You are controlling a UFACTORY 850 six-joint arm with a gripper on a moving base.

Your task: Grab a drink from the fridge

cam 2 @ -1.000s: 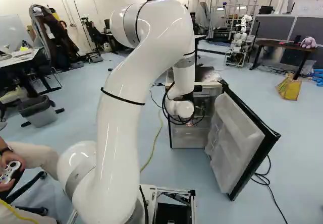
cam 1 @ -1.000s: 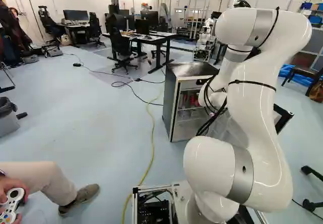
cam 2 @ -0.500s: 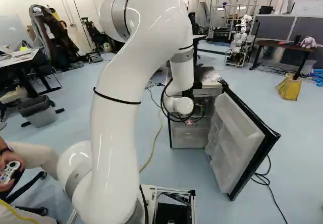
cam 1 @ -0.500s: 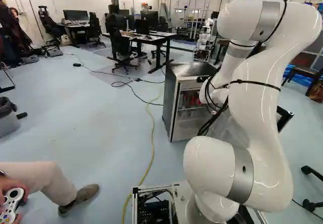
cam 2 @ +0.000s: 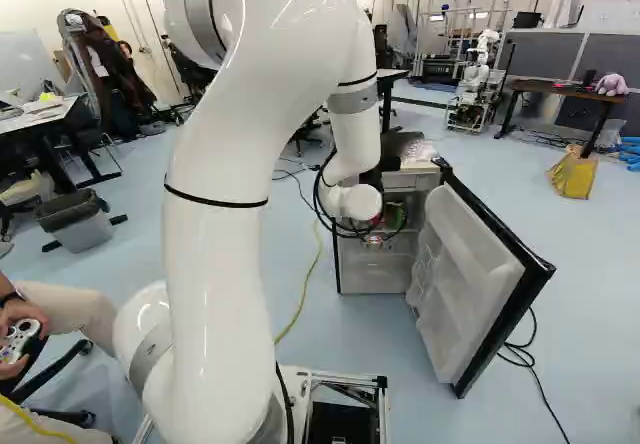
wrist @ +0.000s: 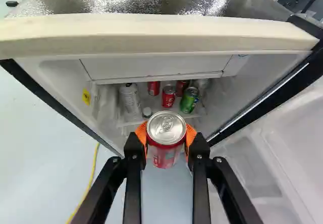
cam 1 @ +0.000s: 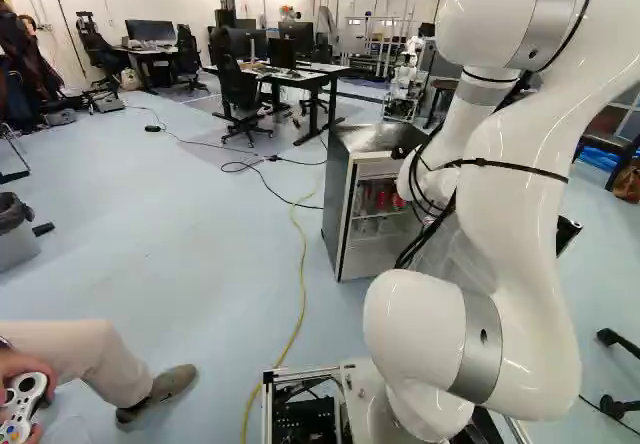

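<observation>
Refrigerator, white-lined [wrist: 151, 37], door open: three red cans [wrist: 168, 98], one green can [wrist: 189, 102] and one white bottle [wrist: 130, 100] discernible, standing inside. Black two-fingered gripper [cam 2: 375, 234]: orange pads parted by one can's width, clasping it. Silver-lidded red can [wrist: 165, 146]: before the shelf [wrist: 139, 117], long axis near upright, lid uppermost.

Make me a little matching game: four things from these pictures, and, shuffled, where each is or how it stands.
1. Front can
2. Fridge door
3. Green can
4. Yellow cable

A. Swung open
B. Along the floor
C. Gripped by the end effector
D. Among red cans inside the fridge

Pairs: 1-C, 2-A, 3-D, 4-B
</observation>
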